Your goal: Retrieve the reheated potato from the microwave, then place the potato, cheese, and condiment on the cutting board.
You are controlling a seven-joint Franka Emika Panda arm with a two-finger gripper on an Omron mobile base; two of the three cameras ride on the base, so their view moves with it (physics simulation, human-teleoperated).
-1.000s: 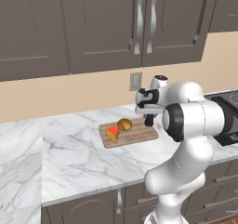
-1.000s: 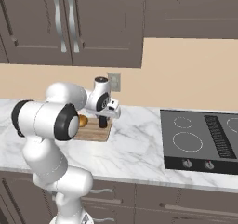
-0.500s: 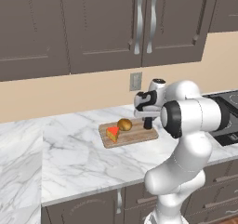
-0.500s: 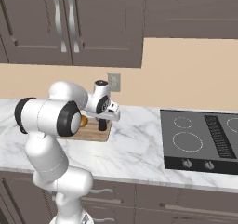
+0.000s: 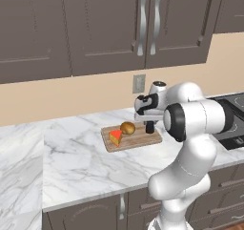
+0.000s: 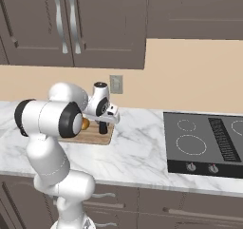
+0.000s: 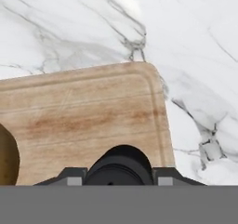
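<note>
So the potato [image 5: 127, 127] is sitting on the cutting board [image 5: 138, 139], roughly in the middle toward the back edge, and the cheese [image 5: 115, 137] is right up against it on the front-left side, red face showing. The condiment [image 5: 150, 127] stands upright on the right end of the same board, a little apart from the potato. From the hand view you're looking straight down on the condiment's round black top [image 7: 120, 166], with the wood grain of the board [image 7: 83, 116] spreading out behind it and a sliver of the potato [image 7: 8, 159] poking in at the left edge. The gripper [image 5: 148, 123] is right at the bottle, one finger [image 7: 69, 176] on each side of the cap and sitting tight against it, so it looks clamped on the condiment. From the right side the bottle [image 6: 102, 127] shows just under the hand [image 6: 107, 116], standing on the board [image 6: 97, 138], with a bit of the potato [image 6: 85, 123] peeking out behind the arm. The board lies on a white marble counter [image 5: 71, 157], with a wall outlet [image 5: 138, 83] behind it, dark cabinets [image 5: 105, 28] above, and a black cooktop [image 6: 204, 145] well off to the right
</note>
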